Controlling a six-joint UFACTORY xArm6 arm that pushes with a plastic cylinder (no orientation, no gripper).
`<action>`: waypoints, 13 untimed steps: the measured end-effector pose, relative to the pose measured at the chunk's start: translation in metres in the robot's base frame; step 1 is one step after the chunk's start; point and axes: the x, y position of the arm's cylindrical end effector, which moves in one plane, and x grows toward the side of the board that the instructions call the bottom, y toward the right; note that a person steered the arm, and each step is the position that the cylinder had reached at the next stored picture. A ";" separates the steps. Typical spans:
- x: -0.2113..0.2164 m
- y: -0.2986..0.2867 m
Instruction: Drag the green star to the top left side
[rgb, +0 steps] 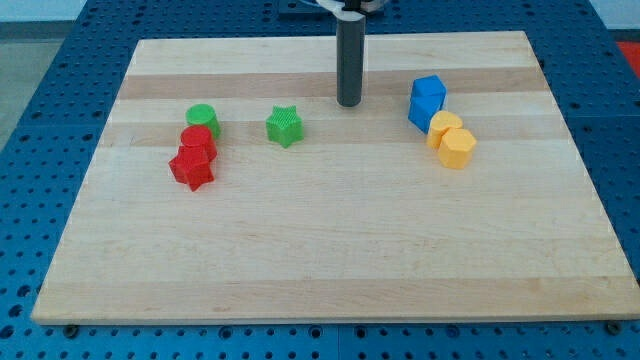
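Observation:
The green star (285, 126) lies on the wooden board (330, 250), left of centre in the upper half. My tip (349, 104) rests on the board up and to the right of the star, about a block's width away from it and not touching it. The rod rises straight up from the tip to the view's top.
A green cylinder (202, 119), a red cylinder (197, 141) and a red star (192, 168) cluster at the left. Two blue blocks (427, 101), a yellow heart (444, 127) and a yellow hexagonal block (458, 148) cluster at the right.

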 end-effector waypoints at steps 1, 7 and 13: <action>0.017 0.001; 0.060 -0.033; 0.024 -0.096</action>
